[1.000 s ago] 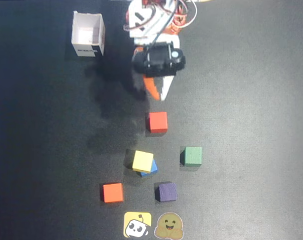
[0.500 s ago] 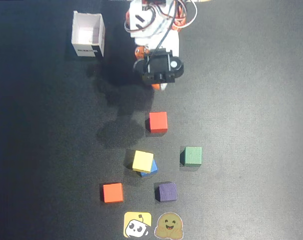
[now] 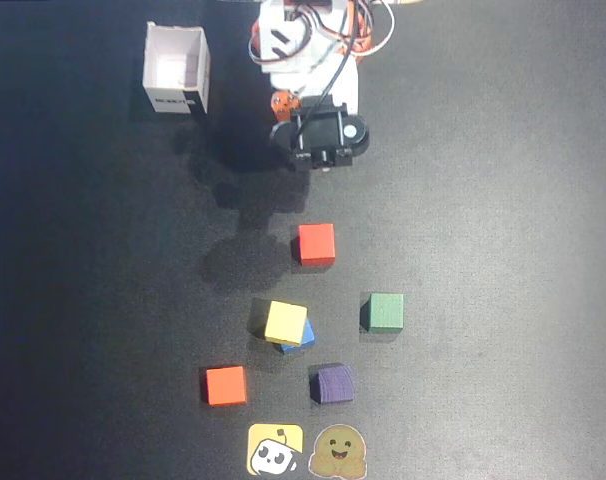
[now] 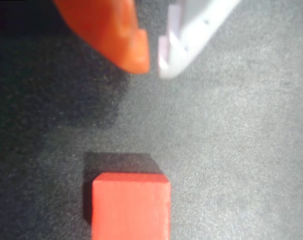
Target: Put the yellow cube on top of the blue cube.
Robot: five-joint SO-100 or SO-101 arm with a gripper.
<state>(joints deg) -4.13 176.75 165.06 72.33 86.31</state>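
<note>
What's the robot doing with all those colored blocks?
It is stacking blocks. The small yellow cube already sits on top of the small blue cube, a bit crooked. The robot arm's gripper holds nothing, its orange and white fingers nearly together, up near the arm's base, away from the stack. In the wrist view it hangs above the dark table near a red cube. The green, purple and orange cubes lie untouched.
</note>
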